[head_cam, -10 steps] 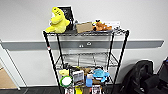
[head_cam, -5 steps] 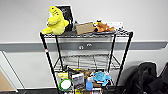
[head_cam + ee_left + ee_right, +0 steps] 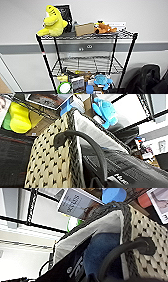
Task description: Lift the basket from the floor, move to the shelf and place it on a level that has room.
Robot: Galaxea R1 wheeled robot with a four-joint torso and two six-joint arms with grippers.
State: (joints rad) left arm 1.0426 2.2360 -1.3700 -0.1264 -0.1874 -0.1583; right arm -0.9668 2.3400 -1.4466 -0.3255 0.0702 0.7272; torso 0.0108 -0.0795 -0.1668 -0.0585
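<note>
Basket point(image 3: 50, 166) shows close in both wrist views — beige woven side, pale lining, dark arched handle point(image 3: 92, 146) — raised just beside the shelf's point(image 3: 86, 37) crowded lower tier. Something blue point(image 3: 102, 250) lies inside; what it is I cannot tell. Whether either pincer is apart or together cannot be told. Middle level point(image 3: 87, 63) is bare wire; a yellow plush toy point(image 3: 53, 21) sits on top.

The basket point(image 3: 50, 169) is rough beige weave with pale cloth lining; the shelf point(image 3: 87, 65) is thin black metal wire.
</note>
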